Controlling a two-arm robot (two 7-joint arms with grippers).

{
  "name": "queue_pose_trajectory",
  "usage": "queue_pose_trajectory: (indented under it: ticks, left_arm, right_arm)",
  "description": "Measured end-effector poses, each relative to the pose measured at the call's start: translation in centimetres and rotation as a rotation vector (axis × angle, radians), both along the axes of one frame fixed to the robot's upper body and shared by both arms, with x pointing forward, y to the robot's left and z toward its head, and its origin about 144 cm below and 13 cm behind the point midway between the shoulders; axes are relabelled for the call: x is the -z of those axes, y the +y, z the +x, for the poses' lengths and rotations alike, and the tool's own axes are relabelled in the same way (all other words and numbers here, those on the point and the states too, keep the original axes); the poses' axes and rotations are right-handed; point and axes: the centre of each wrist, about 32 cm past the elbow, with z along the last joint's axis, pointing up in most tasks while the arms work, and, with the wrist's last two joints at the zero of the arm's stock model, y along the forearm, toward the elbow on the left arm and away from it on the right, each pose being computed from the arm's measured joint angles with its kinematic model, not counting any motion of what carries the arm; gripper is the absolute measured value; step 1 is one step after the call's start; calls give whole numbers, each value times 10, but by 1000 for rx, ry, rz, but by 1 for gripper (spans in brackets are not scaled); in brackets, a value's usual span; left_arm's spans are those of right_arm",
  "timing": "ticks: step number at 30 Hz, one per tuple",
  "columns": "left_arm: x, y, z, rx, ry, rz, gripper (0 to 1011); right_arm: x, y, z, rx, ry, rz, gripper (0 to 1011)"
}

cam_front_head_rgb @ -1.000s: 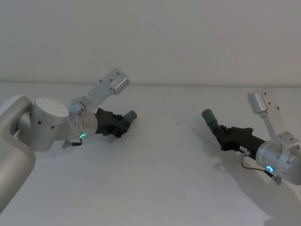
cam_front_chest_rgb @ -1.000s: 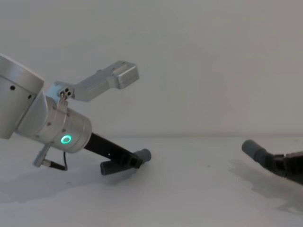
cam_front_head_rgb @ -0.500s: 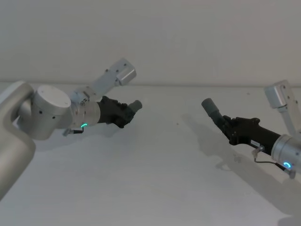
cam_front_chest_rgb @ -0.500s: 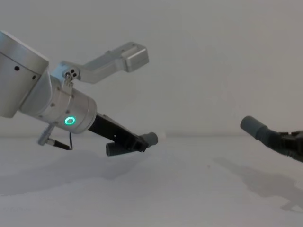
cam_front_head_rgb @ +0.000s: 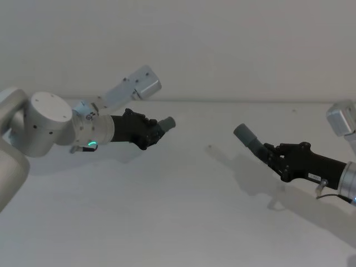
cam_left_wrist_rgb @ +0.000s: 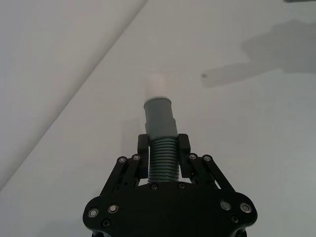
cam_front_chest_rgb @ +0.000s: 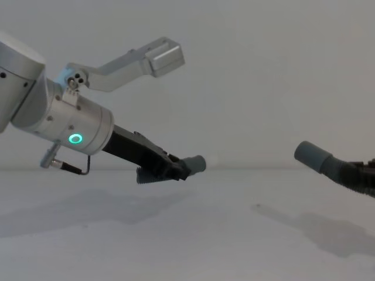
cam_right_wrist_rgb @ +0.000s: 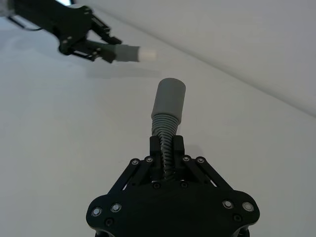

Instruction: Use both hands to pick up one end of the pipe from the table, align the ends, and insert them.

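Observation:
My left gripper point(cam_front_head_rgb: 153, 133) is shut on a grey ribbed pipe piece point(cam_left_wrist_rgb: 163, 163) and holds it above the white table point(cam_front_head_rgb: 167, 217). That piece's smooth cuff point(cam_left_wrist_rgb: 159, 116) ends in a narrower white tip point(cam_left_wrist_rgb: 157, 85) that points to the right. My right gripper point(cam_front_head_rgb: 273, 153) is shut on the other pipe piece point(cam_right_wrist_rgb: 168, 143), whose wider grey cuff point(cam_front_head_rgb: 245, 135) points up and to the left. The two ends face each other across a wide gap. In the right wrist view the left gripper point(cam_right_wrist_rgb: 96, 47) and its white tip point(cam_right_wrist_rgb: 148, 53) lie beyond the right cuff point(cam_right_wrist_rgb: 169, 101). The chest view shows both cuffs point(cam_front_chest_rgb: 196, 163) point(cam_front_chest_rgb: 310, 154) in the air.
The table is plain white, with a small dark speck point(cam_front_head_rgb: 209, 147) between the two arms. A pale wall point(cam_front_head_rgb: 222, 44) rises behind the table's far edge. Shadows of both arms fall on the surface below them.
Both arms have lifted their pipe pieces off the table. The left cuff has risen and moved right. The right arm has swung outward and its cuff now tilts toward the left one.

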Motion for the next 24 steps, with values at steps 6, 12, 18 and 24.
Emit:
queue_pose_trajectory:
  ticks: [6, 12, 18, 24]
  left_arm:
    - [-3, 8, 2, 75, -2, 8, 328]
    - [-8, 16, 4, 169, 5, 24, 328]
    - [-15, 22, 6, 264, 22, 48, 328]
    - [-22, 26, 8, 356, 44, 76, 328]
  right_arm:
    - [-1, -10, 2, -87, -16, -10, 124]
    - [-2, -19, 5, -174, -33, -21, 125]
    - [-5, -27, 8, -253, -48, -34, 124]
    - [-7, -33, 11, -330, -53, -46, 124]
